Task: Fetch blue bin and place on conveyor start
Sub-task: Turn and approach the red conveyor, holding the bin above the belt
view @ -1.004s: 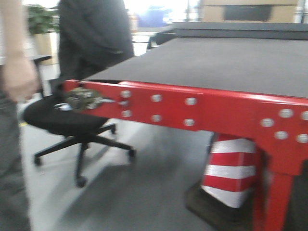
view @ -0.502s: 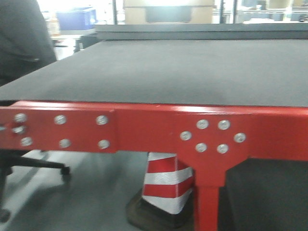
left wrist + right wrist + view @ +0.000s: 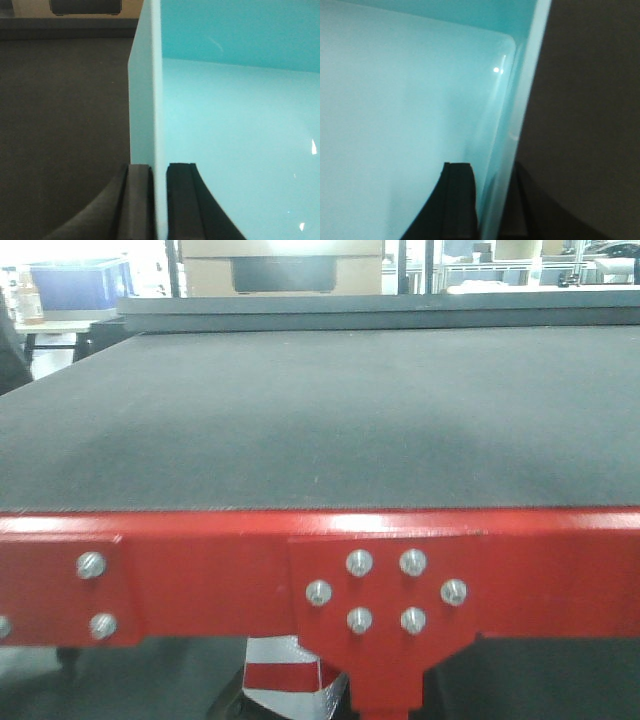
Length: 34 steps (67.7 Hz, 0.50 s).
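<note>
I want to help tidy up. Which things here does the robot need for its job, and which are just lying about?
For the job: bin, belt, left gripper, right gripper, both clamping the bin's walls.
Just about: cone, crate, cardboard box.

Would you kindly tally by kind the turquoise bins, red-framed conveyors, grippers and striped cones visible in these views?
Turquoise blue bin: 1
Red-framed conveyor start: 1
Grippers: 2, left gripper and right gripper
Red-and-white striped cone: 1
Total: 5
</note>
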Tool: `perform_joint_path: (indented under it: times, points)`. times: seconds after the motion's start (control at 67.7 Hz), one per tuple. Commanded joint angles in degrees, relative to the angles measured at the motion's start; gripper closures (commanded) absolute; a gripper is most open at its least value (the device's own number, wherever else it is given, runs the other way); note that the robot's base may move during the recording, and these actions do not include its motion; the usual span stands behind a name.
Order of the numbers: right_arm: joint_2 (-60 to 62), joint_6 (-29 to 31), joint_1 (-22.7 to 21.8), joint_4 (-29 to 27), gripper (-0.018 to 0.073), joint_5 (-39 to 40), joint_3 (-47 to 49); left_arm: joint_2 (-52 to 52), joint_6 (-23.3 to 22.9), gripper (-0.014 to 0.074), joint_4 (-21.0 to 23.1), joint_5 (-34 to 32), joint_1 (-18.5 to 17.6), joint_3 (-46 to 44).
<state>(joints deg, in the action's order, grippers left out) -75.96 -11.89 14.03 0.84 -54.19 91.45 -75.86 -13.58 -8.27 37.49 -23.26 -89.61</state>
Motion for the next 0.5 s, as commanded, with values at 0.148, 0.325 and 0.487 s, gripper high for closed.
perform_joint_path:
  times: [0.148, 0.325, 0.487]
  points:
    - [0.6, 1.4, -0.1, 0.4, 0.0712, 2.4, 0.5, 0.6, -0.5, 0.0708, 1.1, -3.1, 0.0, -0.5]
    - [0.6, 1.4, -0.1, 0.4, 0.0712, 2.4, 0.5, 0.6, -0.5, 0.0708, 1.1, -3.1, 0.0, -0.5]
    - [0.6, 1.4, -0.1, 0.4, 0.0712, 2.4, 0.5, 0.6, -0.5, 0.0708, 1.1, -3.1, 0.0, -0.5]
